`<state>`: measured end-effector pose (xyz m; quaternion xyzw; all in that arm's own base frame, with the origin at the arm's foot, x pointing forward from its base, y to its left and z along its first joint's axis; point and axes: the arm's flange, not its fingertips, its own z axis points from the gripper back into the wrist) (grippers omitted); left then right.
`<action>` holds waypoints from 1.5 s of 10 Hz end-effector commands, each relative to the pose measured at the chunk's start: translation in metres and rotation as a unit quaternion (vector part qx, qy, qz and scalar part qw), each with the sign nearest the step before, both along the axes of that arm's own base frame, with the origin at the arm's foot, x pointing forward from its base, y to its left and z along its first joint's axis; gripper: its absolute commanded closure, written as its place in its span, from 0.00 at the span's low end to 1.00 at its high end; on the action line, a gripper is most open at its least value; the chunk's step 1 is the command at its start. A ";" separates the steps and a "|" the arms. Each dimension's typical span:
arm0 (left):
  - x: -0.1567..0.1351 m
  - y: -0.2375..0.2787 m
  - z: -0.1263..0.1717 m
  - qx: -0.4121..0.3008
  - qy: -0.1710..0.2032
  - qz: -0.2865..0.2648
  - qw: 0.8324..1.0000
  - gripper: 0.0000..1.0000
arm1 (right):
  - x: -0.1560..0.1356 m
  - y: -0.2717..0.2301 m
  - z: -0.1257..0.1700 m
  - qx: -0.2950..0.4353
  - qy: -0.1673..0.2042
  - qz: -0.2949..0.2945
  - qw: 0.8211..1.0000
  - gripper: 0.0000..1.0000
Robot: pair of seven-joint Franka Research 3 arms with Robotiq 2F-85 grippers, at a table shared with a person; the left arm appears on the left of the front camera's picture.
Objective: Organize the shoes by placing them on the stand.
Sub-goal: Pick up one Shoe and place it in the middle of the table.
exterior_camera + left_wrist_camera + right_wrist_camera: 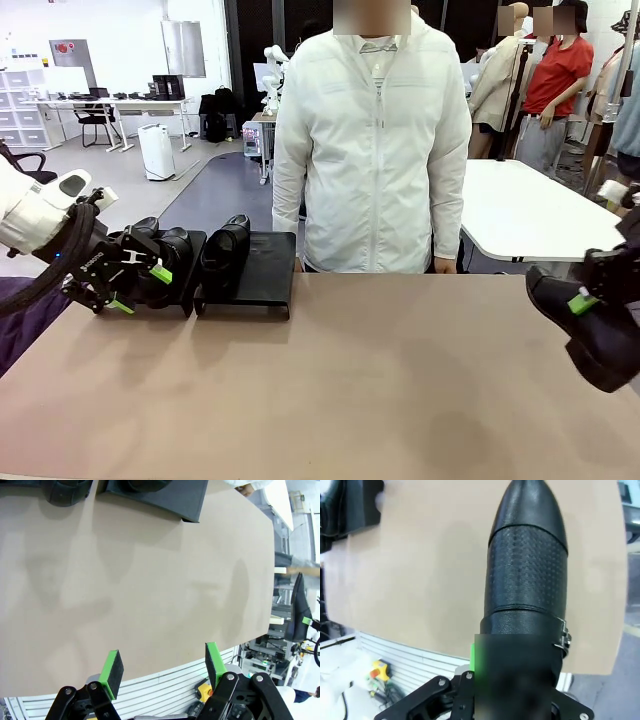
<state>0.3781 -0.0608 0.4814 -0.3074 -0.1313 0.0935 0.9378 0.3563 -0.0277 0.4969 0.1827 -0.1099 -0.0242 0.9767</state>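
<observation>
Table: flat, tan-brown, matte top.
On it, far left: two low black stand trays side by side, left tray and right tray.
Remaining top: bare, with soft shadows.

Grey floor, white desks behind

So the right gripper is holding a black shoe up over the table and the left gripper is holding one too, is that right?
Not quite. The right gripper does hold a black shoe above the table, but the left gripper holds nothing: the left wrist view shows its green pads apart with just bare tabletop between them.
</observation>
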 end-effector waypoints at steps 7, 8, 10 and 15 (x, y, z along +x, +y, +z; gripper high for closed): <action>-0.001 0.002 0.002 0.002 0.004 0.001 1.000 0.15 | 0.064 0.317 -0.080 -0.097 0.058 -0.048 0.992 1.00; -0.001 0.002 0.002 0.002 0.004 0.001 1.000 0.15 | 0.072 0.327 -0.087 -0.102 0.060 -0.043 0.992 1.00; -0.001 0.002 0.002 0.002 0.004 0.001 1.000 0.15 | 0.089 0.335 -0.113 -0.127 0.082 -0.026 0.988 1.00; -0.001 0.002 0.002 0.002 0.004 0.001 1.000 0.15 | 0.087 0.326 -0.112 -0.126 0.083 -0.007 0.989 0.00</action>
